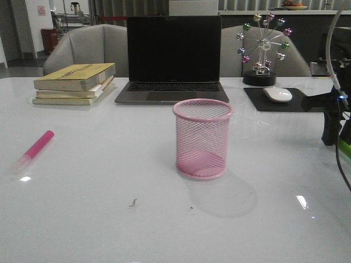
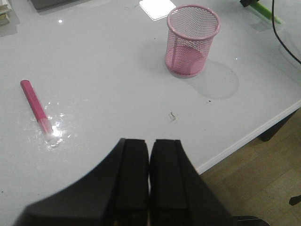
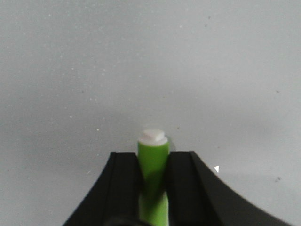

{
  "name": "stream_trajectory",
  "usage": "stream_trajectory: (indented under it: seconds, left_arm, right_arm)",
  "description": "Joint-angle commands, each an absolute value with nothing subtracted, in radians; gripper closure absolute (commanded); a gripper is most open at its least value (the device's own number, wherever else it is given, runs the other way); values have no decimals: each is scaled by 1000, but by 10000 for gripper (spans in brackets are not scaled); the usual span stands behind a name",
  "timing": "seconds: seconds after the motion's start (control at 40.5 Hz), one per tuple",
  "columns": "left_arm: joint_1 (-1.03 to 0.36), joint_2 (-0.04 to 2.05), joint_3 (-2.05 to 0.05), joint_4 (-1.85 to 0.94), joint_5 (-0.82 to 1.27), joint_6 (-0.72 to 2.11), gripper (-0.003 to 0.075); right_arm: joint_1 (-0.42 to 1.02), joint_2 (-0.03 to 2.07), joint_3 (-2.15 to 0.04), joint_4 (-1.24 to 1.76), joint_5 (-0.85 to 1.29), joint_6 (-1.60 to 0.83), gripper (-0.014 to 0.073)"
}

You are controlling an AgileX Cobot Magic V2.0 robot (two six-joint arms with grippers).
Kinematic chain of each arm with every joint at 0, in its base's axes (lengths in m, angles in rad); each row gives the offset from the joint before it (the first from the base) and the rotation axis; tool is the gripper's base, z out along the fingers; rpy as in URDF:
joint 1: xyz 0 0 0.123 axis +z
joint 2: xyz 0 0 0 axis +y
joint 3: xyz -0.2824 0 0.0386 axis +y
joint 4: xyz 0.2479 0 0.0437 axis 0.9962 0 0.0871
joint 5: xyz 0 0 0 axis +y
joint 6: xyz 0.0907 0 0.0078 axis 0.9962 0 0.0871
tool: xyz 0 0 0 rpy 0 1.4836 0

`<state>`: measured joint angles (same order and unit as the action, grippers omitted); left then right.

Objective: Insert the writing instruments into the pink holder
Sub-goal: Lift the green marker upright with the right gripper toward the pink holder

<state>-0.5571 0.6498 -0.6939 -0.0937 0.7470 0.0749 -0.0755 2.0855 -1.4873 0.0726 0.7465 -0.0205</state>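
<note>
The right end effector (image 3: 153, 188) clamps the green marker (image 3: 153, 165) for carrying to the pink holder (image 1: 203, 138) mid-desk; the left end effector (image 2: 149, 160) is closed, empty, while the pink marker (image 1: 34, 152) waits near the desk's left edge.

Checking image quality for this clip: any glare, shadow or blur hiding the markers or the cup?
Front view: small glare spots on the table, pink marker readable. Left wrist view: glare washes over the pink marker's pale end; the pink holder casts a soft shadow. Right wrist view: green marker sharp, table grainy.
</note>
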Motion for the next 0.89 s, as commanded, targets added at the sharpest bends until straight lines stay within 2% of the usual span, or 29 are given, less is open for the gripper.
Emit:
stream_trajectory:
  seconds: [0.0, 0.173, 0.42, 0.692, 0.865]
  left_arm:
    - [-566, 654, -724, -105, 672, 74, 591]
    - [-566, 654, -724, -105, 672, 74, 591]
    - [-566, 654, -724, -105, 672, 74, 591]
    - [-566, 654, -724, -105, 672, 74, 591]
    - [-566, 654, -724, -105, 672, 74, 591]
  right_arm:
    - [-76, 2007, -1511, 107, 744, -25, 378]
    - [-50, 1872, -1428, 115, 658, -26, 378]
    - [44, 1549, -1096, 115, 281, -26, 378]
    - [231, 1231, -812, 115, -74, -26, 378]
    - [375, 1160, -743, 105, -271, -26, 378]
